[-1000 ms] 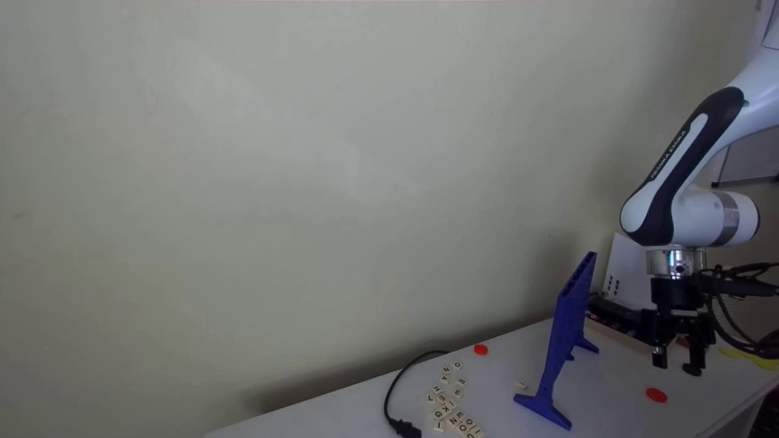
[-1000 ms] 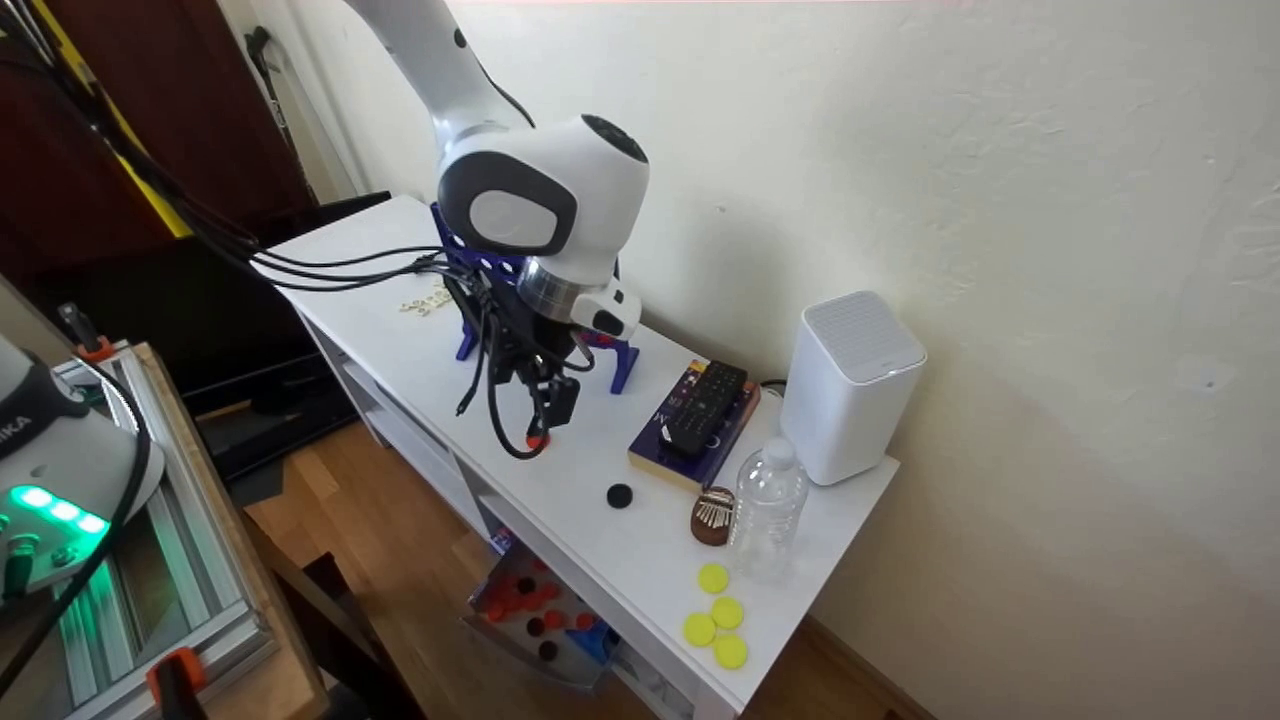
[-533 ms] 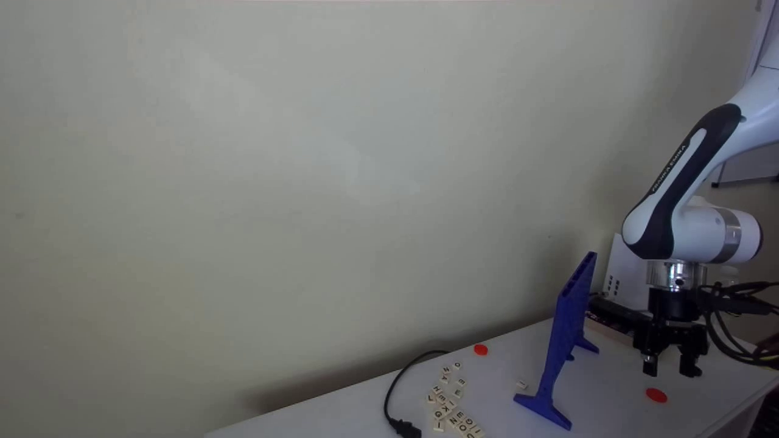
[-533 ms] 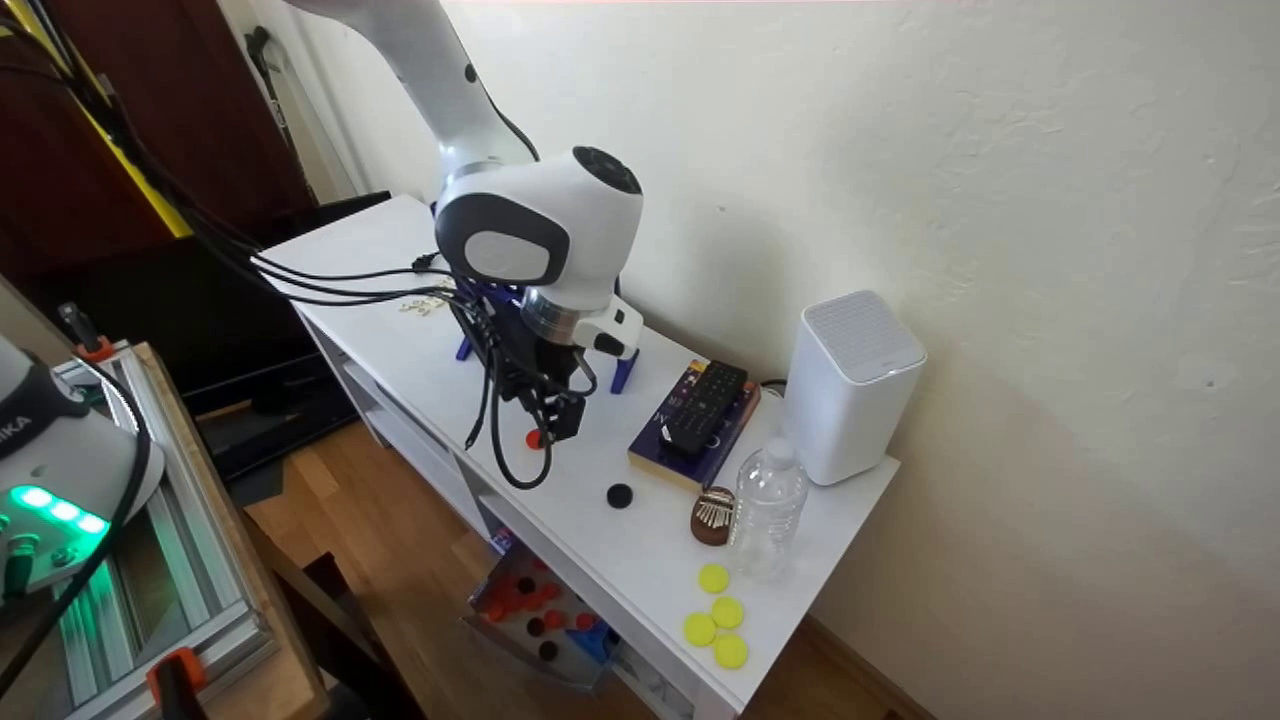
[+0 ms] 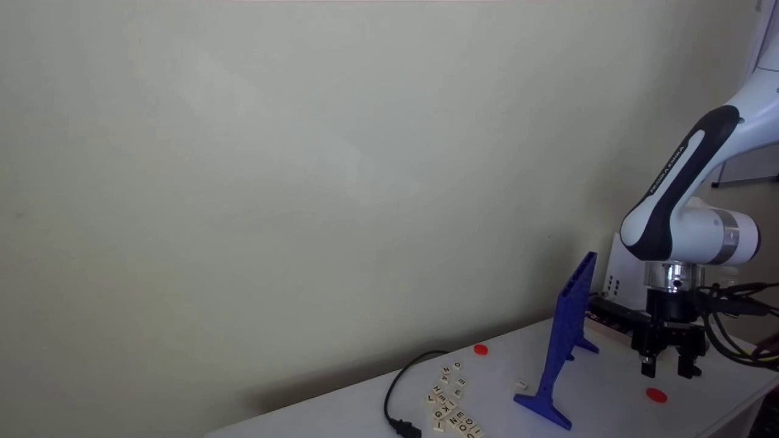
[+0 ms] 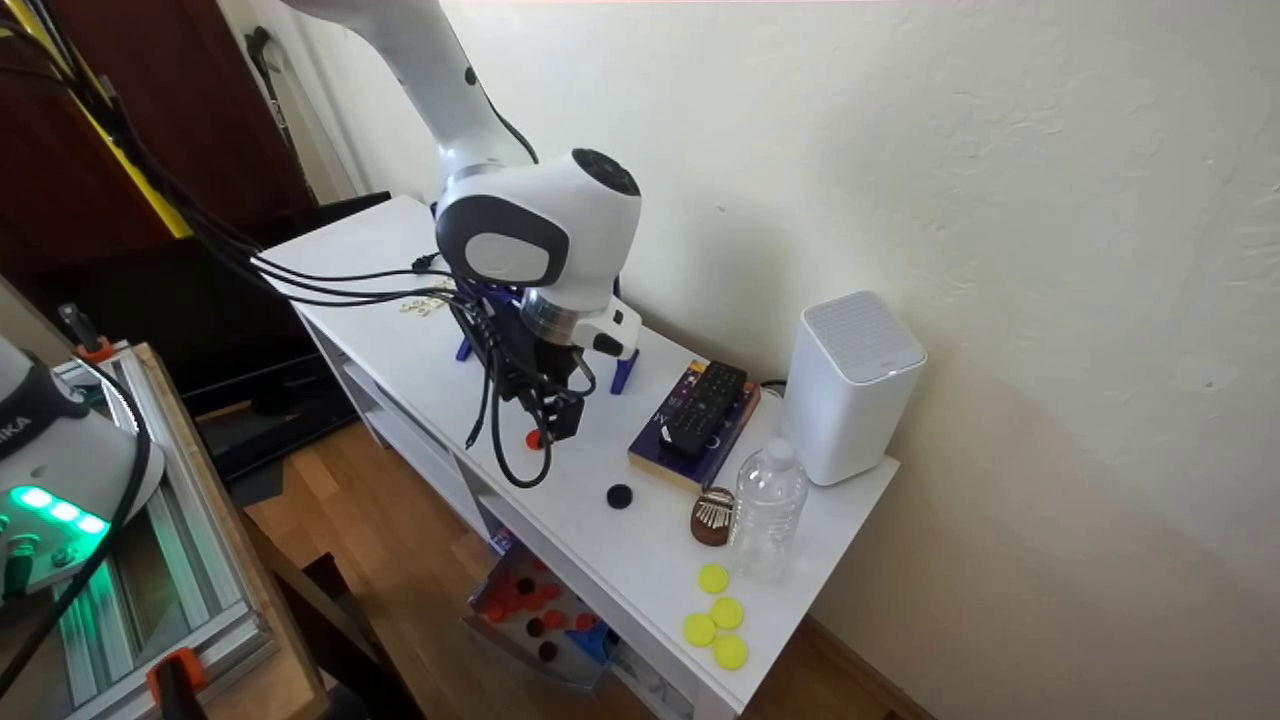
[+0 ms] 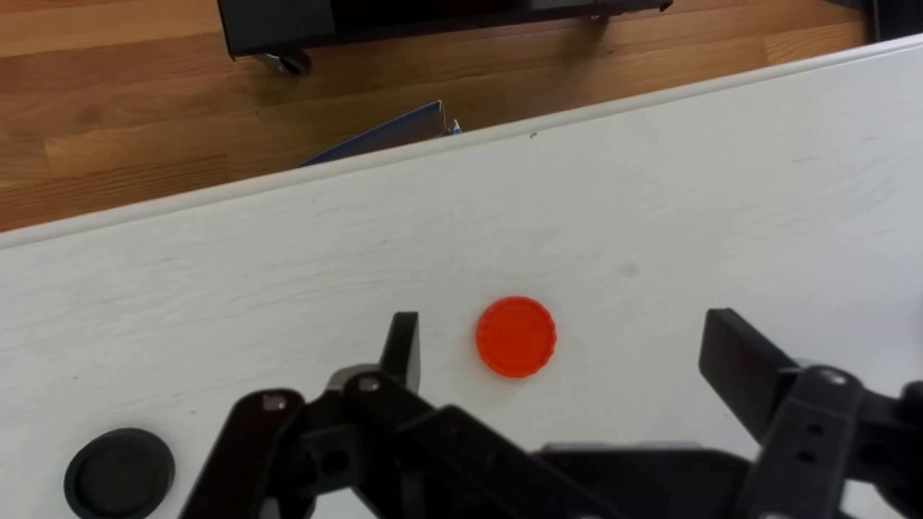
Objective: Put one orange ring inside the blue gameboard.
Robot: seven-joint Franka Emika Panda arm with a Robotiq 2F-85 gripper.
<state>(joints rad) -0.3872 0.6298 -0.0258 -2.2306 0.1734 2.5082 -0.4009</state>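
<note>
The orange ring (image 7: 515,336), a red-orange round piece with a ridged rim, lies flat on the white table. My gripper (image 7: 562,324) hangs above the tabletop, its jaws wide apart with nothing held; in the wrist view the ring appears between the fingers, nearer the left one. An exterior view has the ring (image 5: 656,395) just below the gripper (image 5: 668,368). Another orange ring (image 5: 481,350) lies beyond the board, near the wall. The blue gameboard (image 5: 563,331) stands upright on splayed feet beside the arm. From another side the arm covers most of the gameboard (image 6: 625,372).
A black disc (image 7: 119,473) lies near the ring. Along the table are a book (image 6: 650,460) with a remote (image 6: 705,405), a kalimba (image 6: 712,515), a bottle (image 6: 768,510), a white box (image 6: 855,390) and yellow discs (image 6: 730,652). Letter tiles (image 5: 450,404) and a cable (image 5: 389,389) lie beyond the board.
Over the last second my gripper has come down and shifted slightly toward the blue gameboard, turning a little. In the last half second it has hardly moved. The ring and the board stay put.
</note>
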